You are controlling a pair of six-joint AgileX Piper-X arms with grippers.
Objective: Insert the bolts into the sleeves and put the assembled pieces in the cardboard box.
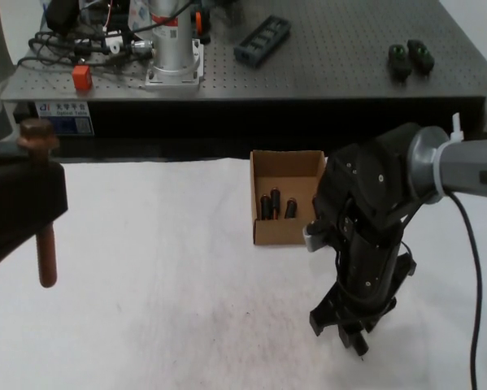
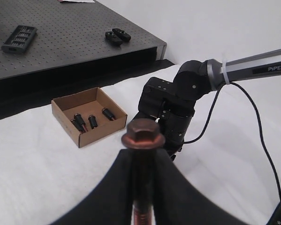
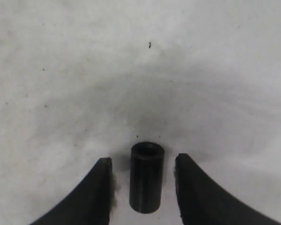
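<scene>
My left gripper is shut on a copper bolt, held upright above the white cloth at the left with its hex head on top. My right gripper is down at the cloth in front of the cardboard box. It is open, and a black sleeve lies between its fingers with a gap on each side. Inside the box lie three dark assembled pieces.
A white cloth covers the work surface. Behind it stands a raised black perforated bench with a black case, two small black parts, a metal post base and cables. The right arm's cable hangs at the right.
</scene>
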